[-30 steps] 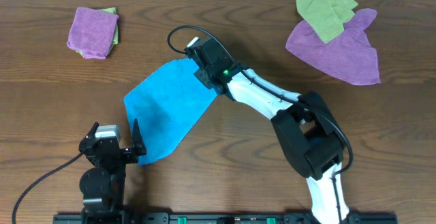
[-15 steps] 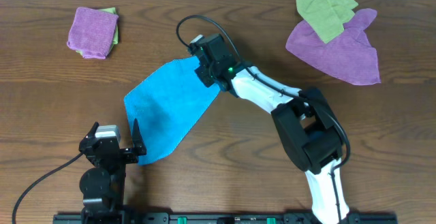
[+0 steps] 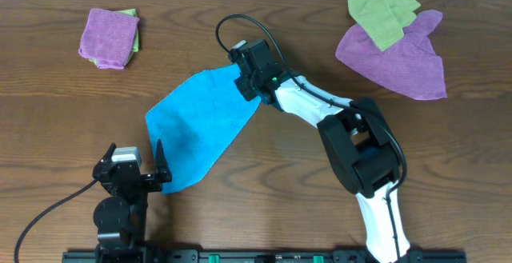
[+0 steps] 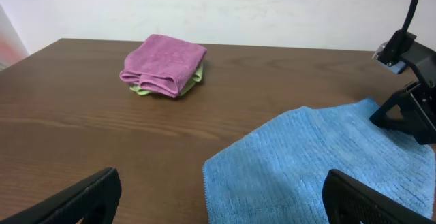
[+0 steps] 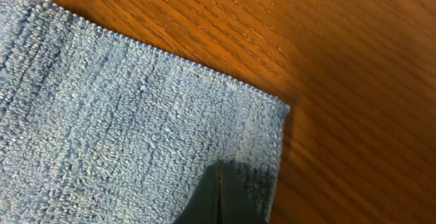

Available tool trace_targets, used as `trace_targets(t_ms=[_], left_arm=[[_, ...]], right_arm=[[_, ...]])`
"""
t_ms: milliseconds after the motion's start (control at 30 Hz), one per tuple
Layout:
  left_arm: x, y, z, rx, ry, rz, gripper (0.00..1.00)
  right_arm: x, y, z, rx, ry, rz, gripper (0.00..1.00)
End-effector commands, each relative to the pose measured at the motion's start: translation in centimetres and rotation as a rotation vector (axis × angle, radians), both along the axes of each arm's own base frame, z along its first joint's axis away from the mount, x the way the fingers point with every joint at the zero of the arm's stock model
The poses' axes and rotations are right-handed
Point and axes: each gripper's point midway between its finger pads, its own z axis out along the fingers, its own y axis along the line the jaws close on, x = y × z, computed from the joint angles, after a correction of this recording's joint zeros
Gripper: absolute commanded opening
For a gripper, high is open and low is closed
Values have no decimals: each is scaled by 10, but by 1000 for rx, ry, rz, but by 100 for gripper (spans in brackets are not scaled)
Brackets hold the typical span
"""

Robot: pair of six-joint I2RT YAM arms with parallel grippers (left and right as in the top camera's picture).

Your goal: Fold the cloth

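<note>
The sky-blue cloth (image 3: 196, 127) lies flat on the wooden table as a slanted sheet, running from the middle toward the front left. It also shows in the left wrist view (image 4: 327, 156) and the right wrist view (image 5: 102, 115). My right gripper (image 3: 242, 77) is shut, with its tip (image 5: 219, 176) on the cloth just inside the far right corner. No cloth shows between the fingers. My left gripper (image 3: 134, 157) is open and empty at the front left (image 4: 221, 203), with the cloth's near end by its right finger. The white tag is not visible.
A folded purple cloth on a yellow-green one (image 3: 110, 37) sits at the back left, also in the left wrist view (image 4: 165, 64). A loose purple cloth (image 3: 396, 55) with a yellow-green cloth (image 3: 382, 11) on it lies at the back right.
My right gripper has slid a little toward the back right along the cloth's far corner. The cloth's shape has barely changed. The left arm has not moved.
</note>
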Motion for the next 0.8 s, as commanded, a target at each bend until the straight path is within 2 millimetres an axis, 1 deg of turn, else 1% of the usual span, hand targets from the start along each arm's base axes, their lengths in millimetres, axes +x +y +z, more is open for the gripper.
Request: trace_targets(t_ms=[0, 133, 200, 233, 267, 367, 433, 533, 600, 667, 733, 767], left_arm=[[0, 3, -16, -6, 36, 15, 95], [0, 3, -16, -6, 36, 15, 96], [0, 3, -16, -6, 36, 15, 95], [0, 3, -16, -6, 36, 15, 95], [0, 3, -16, -6, 36, 15, 95], [0, 3, -16, -6, 36, 15, 95], [0, 3, -16, -6, 36, 15, 95], [0, 3, -16, -6, 36, 15, 95], [0, 3, -16, -6, 36, 15, 95], [0, 3, -16, -6, 36, 15, 95], [0, 3, -16, -6, 36, 15, 95], [0, 3, -16, -6, 36, 15, 95]], right_arm=[[10, -13, -5, -15, 1, -53, 1], [23, -48, -8, -96, -16, -149, 1], [28, -73, -11, -141, -10, -204, 1], [31, -92, -14, -165, 4, -246, 1], [34, -106, -15, -175, 15, -285, 1], [38, -141, -20, -146, 69, -402, 1], [38, -150, -24, -85, 119, -428, 1], [38, -154, -25, -42, 148, -449, 1], [38, -152, -25, -42, 147, -446, 1], [37, -147, -21, -41, 144, -437, 6], [37, -141, -8, -20, 132, -443, 38], [37, -138, -1, -9, 123, -444, 48]])
